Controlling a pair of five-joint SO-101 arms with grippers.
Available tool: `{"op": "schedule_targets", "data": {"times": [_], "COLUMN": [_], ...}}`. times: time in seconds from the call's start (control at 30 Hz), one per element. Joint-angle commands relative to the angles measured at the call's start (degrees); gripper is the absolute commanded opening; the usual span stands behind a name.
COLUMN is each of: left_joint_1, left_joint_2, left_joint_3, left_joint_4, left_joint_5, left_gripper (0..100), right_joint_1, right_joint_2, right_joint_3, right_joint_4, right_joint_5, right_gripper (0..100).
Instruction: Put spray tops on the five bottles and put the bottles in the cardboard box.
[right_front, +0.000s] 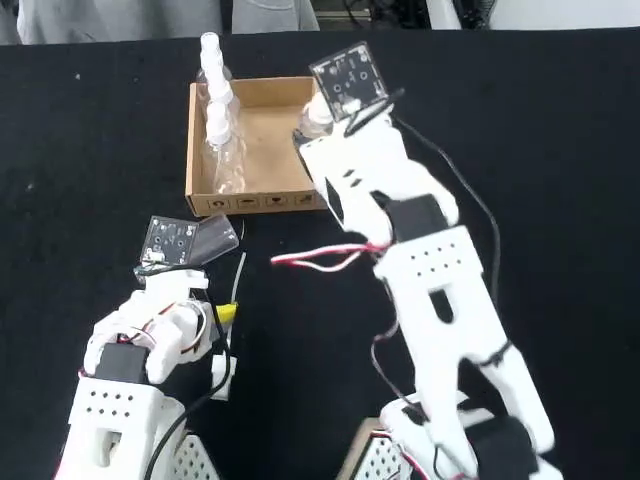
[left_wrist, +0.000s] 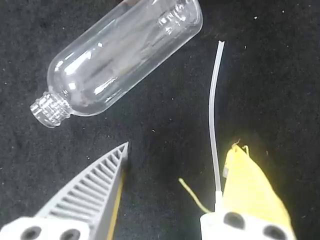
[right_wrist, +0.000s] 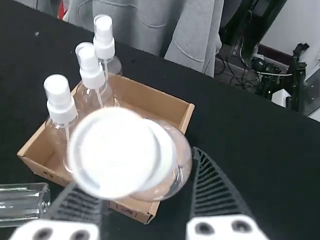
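Almost there: the right pincer, closed around a clear plastic bottle with a white spray top, holds it over the right side of the brown cardboard box, at the far middle of the black desk. Three capped clear bottles stand along the box's left wall. Nearer, on the left, the left pincer gapes wide, just short of a fifth clear bottle lying uncapped on its side. A thin white dip tube runs alongside the yellow-taped finger; whether its head is gripped cannot be told. Let go tilted or too near the trio, the held bottle could topple them. The lying bottle may roll if nudged, and the slender tube could bend at the neck.
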Motion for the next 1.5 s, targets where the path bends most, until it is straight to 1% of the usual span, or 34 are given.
{"op": "schedule_targets", "data": {"times": [0.0,0.17,0.33,0.77,1.17,1.33,1.47], "left_joint_1": [0.57,0.57,0.57,0.57,0.57,0.57,0.57], "left_joint_2": [-0.79,-0.79,-0.79,-0.79,-0.79,-0.79,-0.79], "left_joint_3": [-0.75,-0.75,-0.75,-0.75,-0.66,-0.66,-0.66], "left_joint_4": [-1.14,-1.14,-1.14,-1.14,-1.14,-1.14,-1.14], "left_joint_5": [-0.09,-0.09,-0.09,-0.09,-0.09,-0.09,-0.09], "left_gripper": [28,28,28,28,28,28,28], "right_joint_1": [1.58,1.58,1.58,1.58,1.58,2.46,3.08], "right_joint_2": [2.07,7.16,13.67,34.15,46.29,50.15,52.62], "right_joint_3": [-6.64,-11.03,-17.27,-32.75,-43.91,-47.43,-49.98], "right_joint_4": [-1.76,-1.76,-1.76,-1.67,-1.58,-1.49,-1.32], "right_joint_5": [-1.67,-2.02,-3.96,-3.96,-3.96,-8.44,-9.49], "right_gripper": [5.9,6.0,6.0,6.0,5.9,6.0,5.9]}}
